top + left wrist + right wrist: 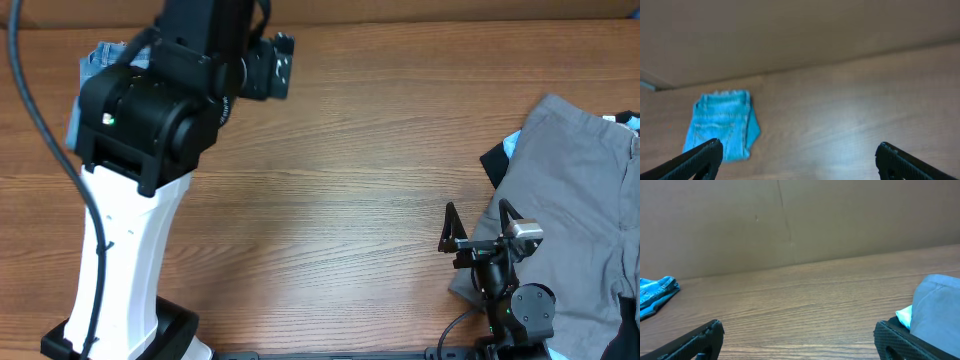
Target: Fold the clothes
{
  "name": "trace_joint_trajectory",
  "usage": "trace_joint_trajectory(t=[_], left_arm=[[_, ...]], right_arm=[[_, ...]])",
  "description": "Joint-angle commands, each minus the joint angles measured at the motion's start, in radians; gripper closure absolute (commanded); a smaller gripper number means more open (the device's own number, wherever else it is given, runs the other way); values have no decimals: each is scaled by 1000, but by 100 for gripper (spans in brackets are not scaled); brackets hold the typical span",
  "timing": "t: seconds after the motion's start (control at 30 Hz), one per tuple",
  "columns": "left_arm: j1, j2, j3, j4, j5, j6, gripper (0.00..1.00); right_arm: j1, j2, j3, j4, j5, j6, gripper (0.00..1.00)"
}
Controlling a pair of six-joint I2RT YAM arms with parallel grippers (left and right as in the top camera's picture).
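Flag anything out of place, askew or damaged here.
Nothing damaged. The jeans lie folded at the table's far left. Only the grey trousers look untidy, heaped unfolded at the right over a black piece and a pale-blue piece.

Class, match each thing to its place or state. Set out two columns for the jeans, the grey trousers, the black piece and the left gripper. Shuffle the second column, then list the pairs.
Column one
1. jeans
2. grey trousers
3. black piece
4. left gripper

Column two
A. fingers wide apart, nothing between them
B. peeks out from under another garment
C. folded small, at the far left of the table
D. lies loose and unfolded at the right edge

Pairs: 1-C, 2-D, 3-B, 4-A
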Motion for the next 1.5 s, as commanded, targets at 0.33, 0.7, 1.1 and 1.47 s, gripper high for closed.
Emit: trace_joint_trajectory(t=[0.33, 0.7, 1.1, 1.47], left_arm=[[143, -33, -43, -37, 201, -42, 0], [404, -250, -399, 274, 430, -40, 0], [457, -872, -1274, 762, 192, 17, 0], [458, -1364, -1936, 1209, 173, 30, 0]], right_arm=[[-3, -8, -10, 3, -2, 5, 0], [-3, -8, -10, 3, -2, 5, 0], [-3, -8, -10, 3, -2, 5, 0], [-3, -8, -10, 3, -1, 5, 0]])
